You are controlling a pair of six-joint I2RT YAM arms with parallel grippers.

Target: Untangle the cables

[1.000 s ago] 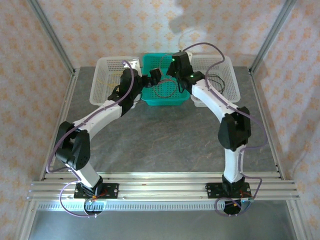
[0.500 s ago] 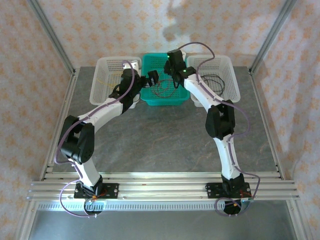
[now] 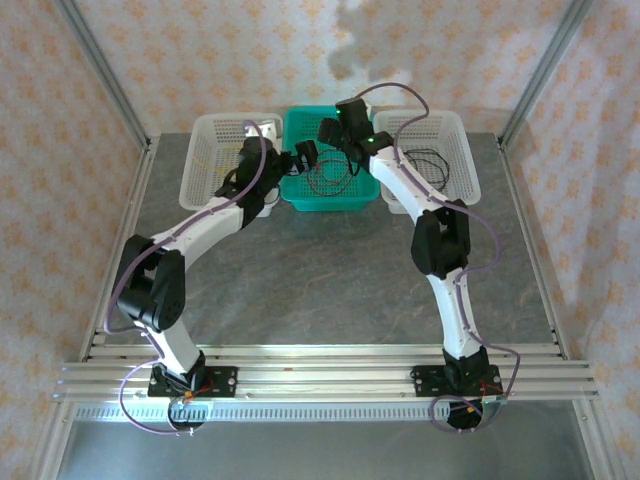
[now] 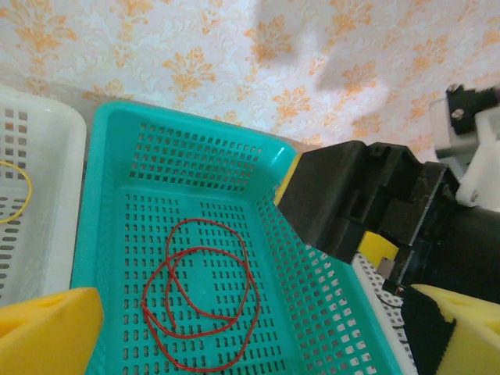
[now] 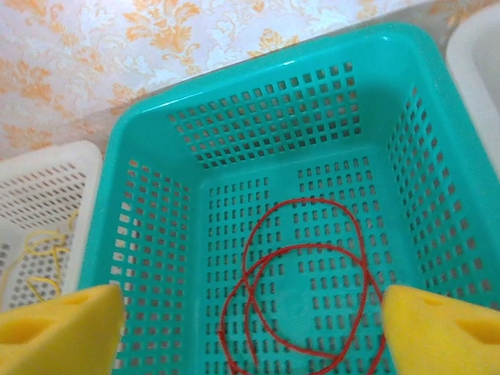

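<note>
A red cable [image 3: 325, 181] lies coiled in loose overlapping loops on the floor of the teal basket [image 3: 300, 122]. My left gripper [image 3: 306, 155] hovers open at the basket's left side, its yellow pads wide apart above the red cable [image 4: 205, 220]. Open as well, my right gripper [image 3: 331, 131] hangs over the basket's far half, with the red cable [image 5: 317, 200] below and between its pads. Neither gripper touches the wire. A yellow cable [image 4: 23, 195] lies in the left white basket [image 3: 200, 165]. A black cable [image 3: 432, 160] lies in the right white basket [image 3: 462, 160].
The three baskets stand side by side against the back wall. The right gripper's black body [image 4: 367, 195] hangs close by the teal basket's right wall [image 4: 312, 273]. Bare grey tabletop [image 3: 330, 270] stretches between the baskets and the arm bases.
My right arm has come down a little over the teal basket, and its jaws have opened. The left gripper has stayed where it was.
</note>
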